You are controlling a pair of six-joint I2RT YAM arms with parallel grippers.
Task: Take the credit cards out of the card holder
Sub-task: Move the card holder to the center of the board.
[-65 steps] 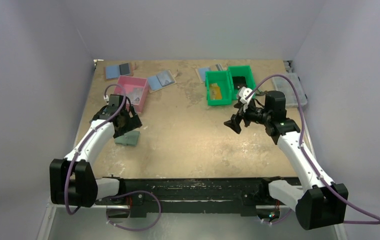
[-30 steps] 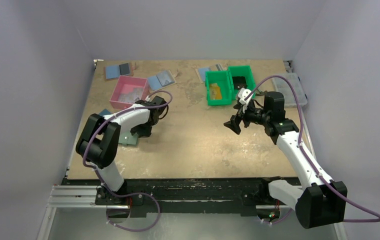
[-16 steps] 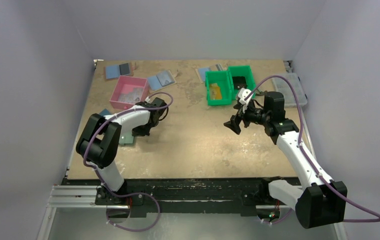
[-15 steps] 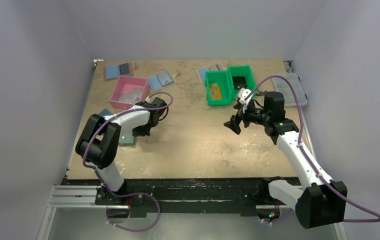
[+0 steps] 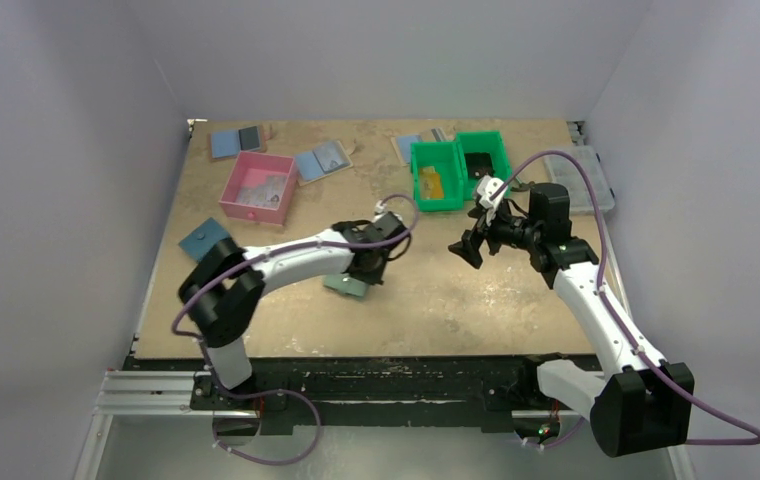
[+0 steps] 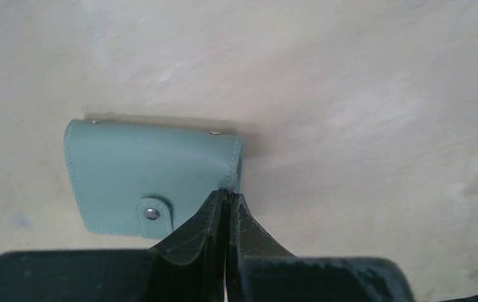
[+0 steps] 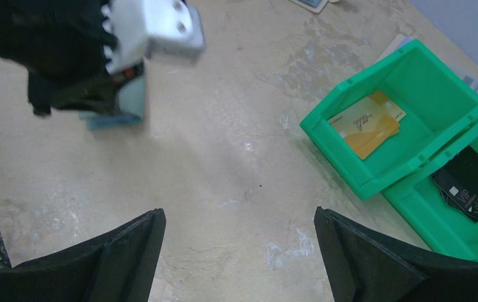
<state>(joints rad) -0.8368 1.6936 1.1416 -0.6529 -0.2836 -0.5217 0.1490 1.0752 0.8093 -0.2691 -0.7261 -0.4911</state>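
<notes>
The card holder (image 6: 142, 176) is a closed grey-green bifold with a snap tab, lying near the table's middle (image 5: 345, 286). My left gripper (image 6: 227, 192) is shut, its tips pinching the holder's right edge by the seam; from above it sits at the holder's upper right (image 5: 363, 270). The right wrist view shows the holder (image 7: 123, 104) under the left wrist. Orange-yellow credit cards (image 7: 365, 123) lie in the left green bin (image 5: 430, 184). Any cards inside the closed holder are hidden. My right gripper (image 7: 239, 214) (image 5: 466, 248) hangs wide open and holds nothing, right of the holder.
A pink bin (image 5: 256, 187) and a dark blue wallet (image 5: 206, 240) are at the left. Blue-and-grey folders (image 5: 236, 140) (image 5: 321, 160) lie along the back. A second green bin (image 5: 483, 155) holds black cards, and a clear organiser box (image 5: 586, 180) sits at the right edge.
My left gripper closed, and the arm swept right from the table's left side to the middle, carrying the card holder with it. The right arm has not moved.
</notes>
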